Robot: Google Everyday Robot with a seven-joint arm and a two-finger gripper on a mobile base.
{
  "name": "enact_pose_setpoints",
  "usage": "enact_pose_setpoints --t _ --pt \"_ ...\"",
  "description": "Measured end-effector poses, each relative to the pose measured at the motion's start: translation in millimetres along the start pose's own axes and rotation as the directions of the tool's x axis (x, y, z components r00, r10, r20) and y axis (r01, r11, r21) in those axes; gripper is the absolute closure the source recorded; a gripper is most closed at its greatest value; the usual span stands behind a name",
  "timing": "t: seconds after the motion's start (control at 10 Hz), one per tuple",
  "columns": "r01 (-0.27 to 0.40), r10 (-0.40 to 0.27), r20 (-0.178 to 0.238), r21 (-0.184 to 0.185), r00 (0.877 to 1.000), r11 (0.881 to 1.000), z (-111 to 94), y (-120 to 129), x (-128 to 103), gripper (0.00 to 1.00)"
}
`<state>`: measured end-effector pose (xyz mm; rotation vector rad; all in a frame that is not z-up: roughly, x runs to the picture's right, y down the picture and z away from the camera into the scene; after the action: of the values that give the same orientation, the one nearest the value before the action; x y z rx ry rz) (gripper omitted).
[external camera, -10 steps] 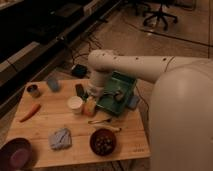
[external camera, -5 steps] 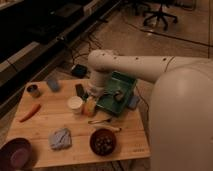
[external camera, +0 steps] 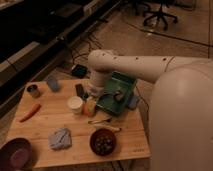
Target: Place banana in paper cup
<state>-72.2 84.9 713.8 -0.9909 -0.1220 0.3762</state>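
Note:
The paper cup (external camera: 75, 104) stands upright on the wooden table (external camera: 45, 125), left of centre. The banana (external camera: 112, 128) looks like the slim pale-yellow piece lying flat just behind the brown bowl (external camera: 103, 142). A second slim pale thing (external camera: 99, 120) lies just behind it. My gripper (external camera: 92, 98) hangs from the white arm (external camera: 130, 65), right beside the cup and well behind the banana. A yellow-orange thing (external camera: 90, 107) sits directly under the gripper, touching the cup's right side. I cannot tell what it is, but it is not held.
A green tray (external camera: 122, 82) sits behind the gripper on the right. A metal can (external camera: 33, 90), a blue object (external camera: 53, 84) and an orange carrot (external camera: 30, 112) are on the left. A blue cloth (external camera: 60, 138) and a purple bowl (external camera: 17, 153) are in front.

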Motion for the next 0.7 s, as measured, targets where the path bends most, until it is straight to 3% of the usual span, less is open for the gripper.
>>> enact_pose_setpoints --t 0.2,0.4,0.6,0.7 --pt "-0.029 0.029 -0.026 0.013 0.999 0.999 -4 1 3 0.58" --pt "-0.164 0.166 -0.036 0.042 0.986 0.986 -13 15 18 0.58" --pt "-0.311 0.313 -0.022 0.061 0.950 0.948 -9 35 56 0.58" --pt "-0.386 0.388 -0.009 0.077 0.922 0.919 -7 46 77 0.58"
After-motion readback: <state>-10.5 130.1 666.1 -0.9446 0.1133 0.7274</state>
